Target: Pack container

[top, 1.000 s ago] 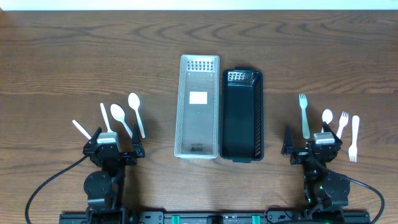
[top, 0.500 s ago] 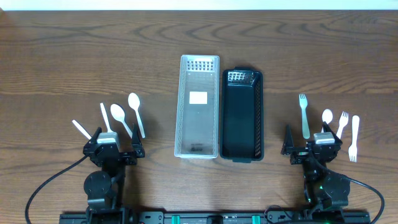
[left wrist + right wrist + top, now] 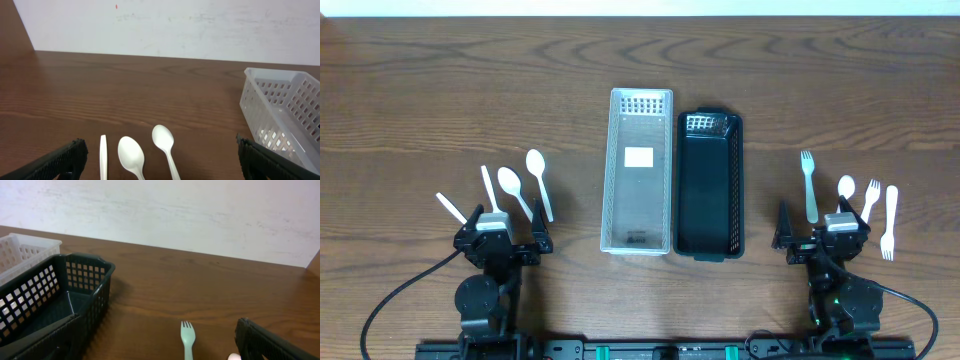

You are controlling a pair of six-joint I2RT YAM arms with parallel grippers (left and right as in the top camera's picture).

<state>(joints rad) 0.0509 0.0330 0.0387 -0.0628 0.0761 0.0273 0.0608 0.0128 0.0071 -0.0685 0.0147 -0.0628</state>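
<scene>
A white slotted basket (image 3: 640,170) and a black basket (image 3: 710,185) stand side by side at the table's middle, both looking empty. White spoons (image 3: 515,190) and sticks (image 3: 490,188) lie just ahead of my left gripper (image 3: 505,232), which is open and empty. Forks (image 3: 808,185) and a spoon (image 3: 846,188) lie ahead of my right gripper (image 3: 823,232), also open and empty. In the left wrist view two spoons (image 3: 131,155) lie between the spread fingers (image 3: 55,162). In the right wrist view one fork (image 3: 187,335) lies between the fingers (image 3: 270,340).
The white basket's corner (image 3: 285,105) shows at the right of the left wrist view. The black basket (image 3: 60,295) fills the left of the right wrist view. A white wall runs behind the table's far edge. Cables trail from both grippers.
</scene>
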